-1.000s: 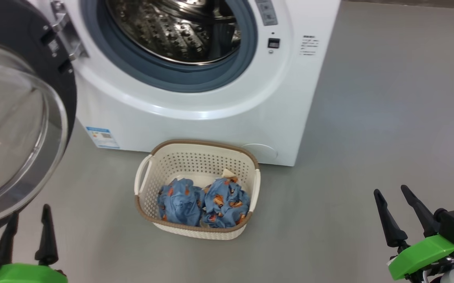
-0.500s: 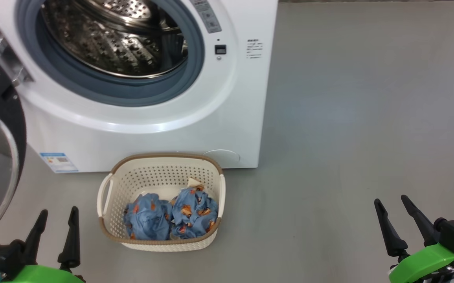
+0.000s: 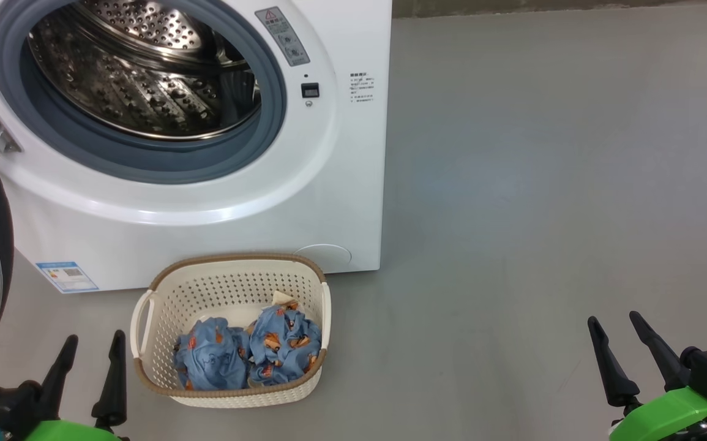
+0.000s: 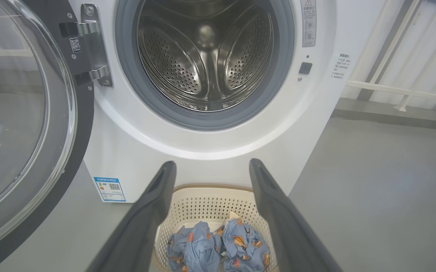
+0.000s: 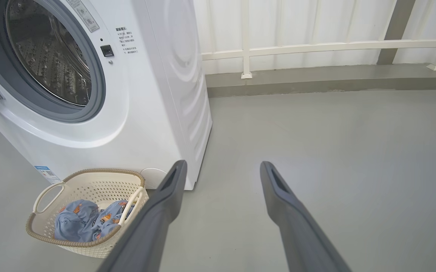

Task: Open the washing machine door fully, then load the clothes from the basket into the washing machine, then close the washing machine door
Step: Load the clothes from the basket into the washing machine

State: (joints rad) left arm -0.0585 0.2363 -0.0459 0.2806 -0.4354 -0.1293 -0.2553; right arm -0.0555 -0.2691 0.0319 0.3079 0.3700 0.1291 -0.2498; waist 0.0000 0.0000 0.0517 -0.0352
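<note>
The basket [image 3: 231,286] holds the clothes [image 3: 249,356] — just beside the left gripper [image 3: 95,337], well apart from the right gripper [image 3: 613,318] — both spread wide, empty.

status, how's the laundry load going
Left end effector open, empty; right end effector open, empty. Washing machine door open, clothes in basket. No obstruction to drum.

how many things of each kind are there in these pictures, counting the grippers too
washing machine: 1
washing machine door: 1
basket: 1
blue clothes bundles: 2
grippers, left gripper and right gripper: 2
total: 7
</note>
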